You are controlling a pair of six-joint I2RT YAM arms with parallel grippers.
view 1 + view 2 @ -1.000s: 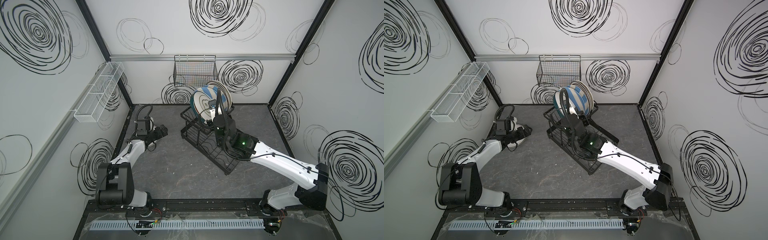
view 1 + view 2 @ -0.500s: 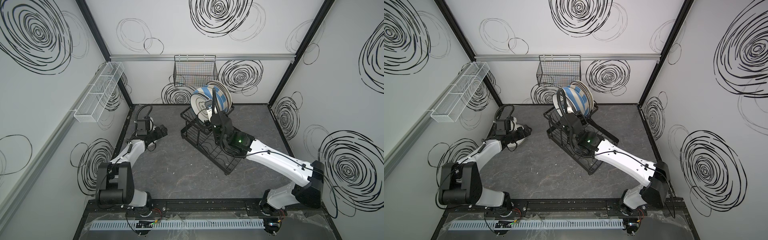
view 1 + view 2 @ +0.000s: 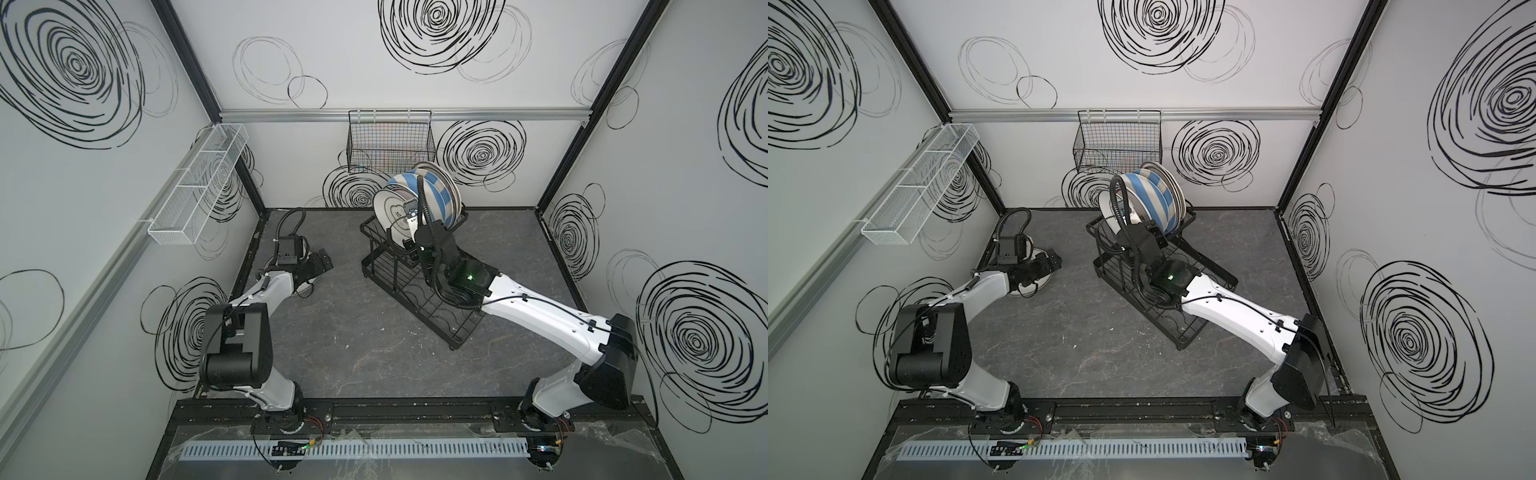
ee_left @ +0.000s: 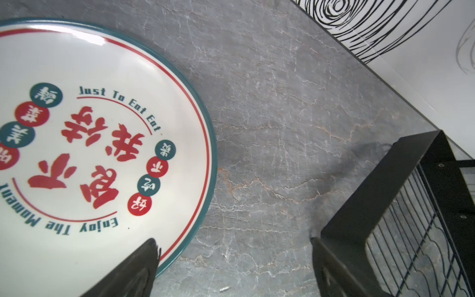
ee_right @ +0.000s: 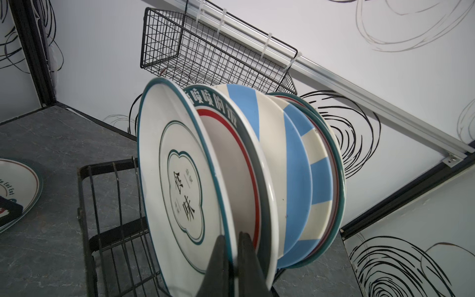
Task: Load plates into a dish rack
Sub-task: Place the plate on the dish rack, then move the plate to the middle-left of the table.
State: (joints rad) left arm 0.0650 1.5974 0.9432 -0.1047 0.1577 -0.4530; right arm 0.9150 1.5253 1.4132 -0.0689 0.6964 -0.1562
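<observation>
Several plates [image 3: 432, 195] stand on edge in the raised upper basket of the black dish rack [image 3: 436, 316], two of them blue-and-cream striped. The front one, a white plate with teal rim and black script [image 5: 180, 190], sits between the fingers of my right gripper [image 5: 232, 246], which is shut on its lower rim. Another plate [image 4: 90, 144], cream with red characters and a teal-red rim, lies flat on the table at the left. My left gripper [image 4: 236, 259] hangs open over that plate's edge, one finger above the rim and the other out over bare table near the rack.
A black grid basket [image 3: 390, 141] hangs on the back wall just behind the rack. A long white mesh basket [image 3: 195, 191] is fixed to the left wall. Grey stone-look table [image 3: 374, 353] lies between the two arms.
My right gripper has lowered the script plate a little into the upper basket, against the other plates. The left arm has moved a little, its gripper sinking slightly.
</observation>
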